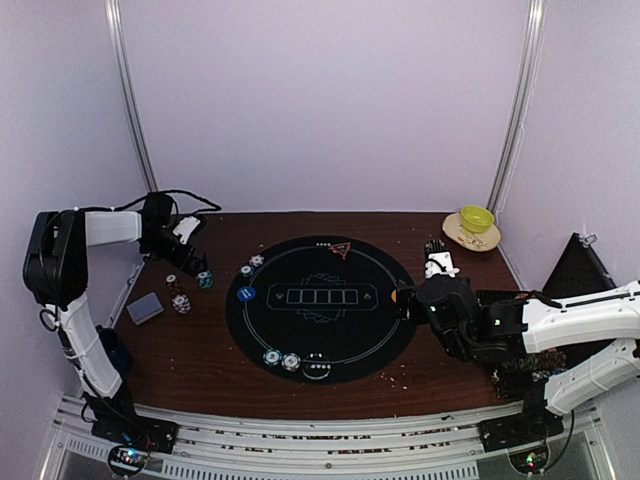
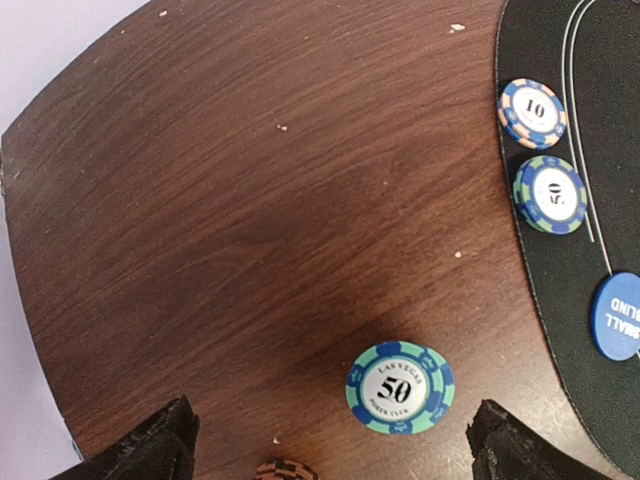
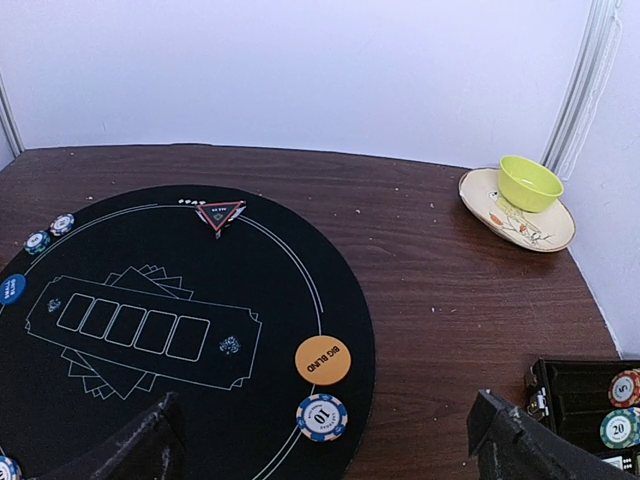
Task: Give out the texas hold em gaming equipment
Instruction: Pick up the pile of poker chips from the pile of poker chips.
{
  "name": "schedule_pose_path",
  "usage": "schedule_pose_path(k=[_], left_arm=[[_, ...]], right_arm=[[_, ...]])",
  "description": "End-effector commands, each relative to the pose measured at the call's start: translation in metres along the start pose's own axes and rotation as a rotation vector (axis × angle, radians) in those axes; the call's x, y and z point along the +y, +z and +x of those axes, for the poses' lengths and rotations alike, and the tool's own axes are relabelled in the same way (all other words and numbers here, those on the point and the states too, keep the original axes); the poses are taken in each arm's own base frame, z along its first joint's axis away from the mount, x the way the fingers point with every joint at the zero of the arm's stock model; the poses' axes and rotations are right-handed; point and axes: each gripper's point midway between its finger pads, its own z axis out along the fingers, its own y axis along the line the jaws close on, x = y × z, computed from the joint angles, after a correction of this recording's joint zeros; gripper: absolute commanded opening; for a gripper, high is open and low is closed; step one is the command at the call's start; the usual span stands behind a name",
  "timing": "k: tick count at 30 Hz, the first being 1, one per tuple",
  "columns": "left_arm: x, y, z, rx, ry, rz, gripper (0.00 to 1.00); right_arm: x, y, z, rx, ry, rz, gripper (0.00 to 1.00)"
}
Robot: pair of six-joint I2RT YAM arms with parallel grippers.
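A black round poker mat [image 1: 320,330] lies mid-table. On it are a red triangle marker [image 1: 341,248], a blue button [image 1: 246,295] and chips at its left edge [image 1: 257,260] and near edge [image 1: 272,356]. My left gripper [image 1: 195,265] is open above the wood. A green-blue 50 chip [image 2: 400,387] lies flat between its fingertips [image 2: 150,450]. A grey-blue card deck [image 1: 145,308] lies left of the mat. My right gripper [image 3: 325,450] is open and empty over the mat's right edge, above the orange big blind button [image 3: 323,360] and a blue 10 chip [image 3: 322,417].
A yellow-green bowl [image 1: 477,218] sits on a plate [image 1: 455,235] at the back right. An open chip case [image 3: 580,385] lies by the right arm. Loose chips [image 1: 181,303] lie on the wood near the deck. Walls close the table at back and sides.
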Motion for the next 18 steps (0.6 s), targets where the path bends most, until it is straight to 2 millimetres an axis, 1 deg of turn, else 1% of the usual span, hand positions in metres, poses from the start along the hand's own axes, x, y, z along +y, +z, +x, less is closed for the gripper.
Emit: schedule_pose_path(k=[1,9,14,18], left_arm=[[-0.003,0.008,-0.003,-0.002,-0.017,0.052,0.98],[-0.013,0.033,0.013,0.051,-0.022,0.113,0.97],[-0.013,0.039,0.018,0.066,-0.013,0.109,0.92],[-0.008,0.042,0.019,0.075,0.006,0.051,0.87]], right_arm=[[-0.001,-0.002,-0.008,-0.017,-0.004,0.019,1.00],[-0.001,-0.002,-0.008,-0.018,-0.004,0.018,1.00],[0.000,-0.002,-0.007,-0.017,-0.007,0.021,1.00],[0.000,-0.002,-0.007,-0.016,-0.011,0.021,1.00]])
